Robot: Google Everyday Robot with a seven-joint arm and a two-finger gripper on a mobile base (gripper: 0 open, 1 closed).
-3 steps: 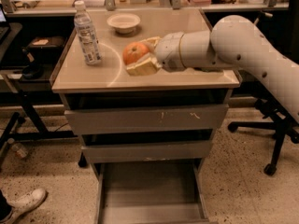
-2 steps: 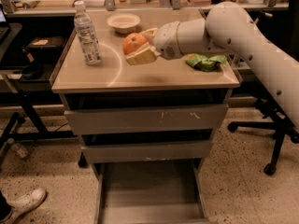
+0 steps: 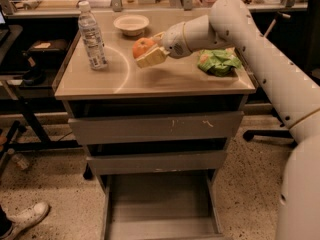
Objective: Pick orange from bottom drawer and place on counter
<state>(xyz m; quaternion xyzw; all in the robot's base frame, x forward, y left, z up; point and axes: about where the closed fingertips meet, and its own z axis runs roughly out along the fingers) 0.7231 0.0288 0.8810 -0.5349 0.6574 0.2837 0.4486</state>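
Over the glossy tabletop (image 3: 150, 84), between a white bowl (image 3: 131, 24) and a green bag (image 3: 218, 62), the gripper (image 3: 147, 51) is held, jaws clamped on the orange (image 3: 141, 45); the bottom drawer (image 3: 160, 206) is seen open.

orange (image 3: 141, 46) held in tool (image 3: 150, 49) over counter (image 3: 150, 81) | btm drawer (image 3: 160, 206) open

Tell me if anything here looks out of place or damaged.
The bottom drawer stands pulled open; the top drawer front has pale scuffs. The gripper, over the counter, is shut on the orange. Nothing spilled.
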